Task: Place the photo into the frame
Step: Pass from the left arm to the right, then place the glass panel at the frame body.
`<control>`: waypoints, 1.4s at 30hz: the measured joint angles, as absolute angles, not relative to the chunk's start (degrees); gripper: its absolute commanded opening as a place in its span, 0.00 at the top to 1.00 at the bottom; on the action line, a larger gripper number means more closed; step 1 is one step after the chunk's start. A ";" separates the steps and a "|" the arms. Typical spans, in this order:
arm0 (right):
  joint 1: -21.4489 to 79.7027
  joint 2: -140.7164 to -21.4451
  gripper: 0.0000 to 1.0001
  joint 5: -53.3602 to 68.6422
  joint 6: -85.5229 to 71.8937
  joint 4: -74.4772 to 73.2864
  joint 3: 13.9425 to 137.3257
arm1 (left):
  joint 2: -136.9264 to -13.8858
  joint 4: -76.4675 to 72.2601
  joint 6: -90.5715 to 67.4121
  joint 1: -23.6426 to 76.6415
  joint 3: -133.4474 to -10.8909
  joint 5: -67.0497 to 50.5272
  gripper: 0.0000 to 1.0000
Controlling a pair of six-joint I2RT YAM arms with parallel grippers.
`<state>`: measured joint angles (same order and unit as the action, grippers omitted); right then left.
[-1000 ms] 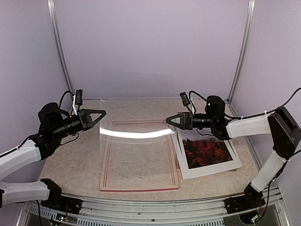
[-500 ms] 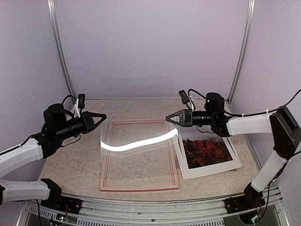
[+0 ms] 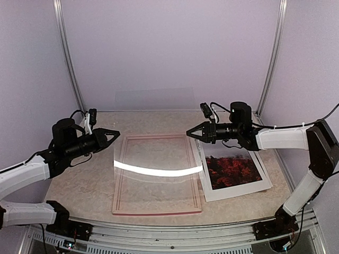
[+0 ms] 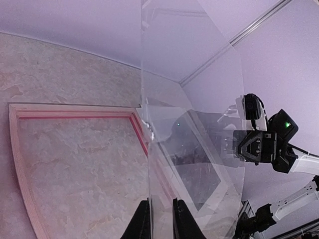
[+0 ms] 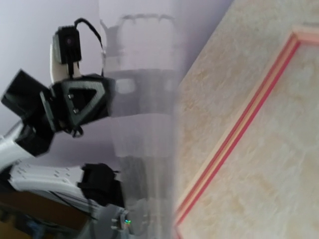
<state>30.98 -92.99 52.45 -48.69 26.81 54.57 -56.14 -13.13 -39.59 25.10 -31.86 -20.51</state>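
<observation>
The frame (image 3: 157, 209) lies flat mid-table, pale back up, with a red inner lip (image 4: 142, 137). The photo (image 3: 233, 170) lies face up just right of it. A clear sheet (image 3: 153, 159) hangs tilted over the frame between both grippers. My left gripper (image 3: 117, 135) reaches the sheet's left edge. In the left wrist view its fingers (image 4: 160, 219) stand slightly apart, and the sheet's edge (image 4: 189, 99) passes between them. My right gripper (image 3: 189, 133) has its tips together partway along the sheet's right edge. Its wrist view shows the blurred sheet (image 5: 144, 124) and the frame's rail (image 5: 239, 134), but no fingers.
Lilac walls with metal corner posts (image 3: 68, 58) close the back and sides. An aluminium rail (image 3: 175, 241) runs along the near table edge. The photo overlaps a white sheet (image 3: 233, 191) beneath it.
The clear sheet has sagged from a raised arch down toward the frame. My right jaws have closed. My left jaws have parted slightly, and that arm lowered a little.
</observation>
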 measured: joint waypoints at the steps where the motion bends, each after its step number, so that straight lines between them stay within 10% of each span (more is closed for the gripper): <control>1: 30.98 -92.90 1.00 52.42 -50.43 26.72 54.41 | -56.14 -12.71 -39.42 25.10 -31.70 -20.05 0.79; 42: 38.24 -96.03 1.00 46.96 -73.52 31.35 54.39 | -65.95 -1.02 -39.75 27.51 -29.47 8.43 0.06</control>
<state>38.24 -96.03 46.96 -73.52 31.35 54.39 -65.95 -1.02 -39.75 27.51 -29.47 8.43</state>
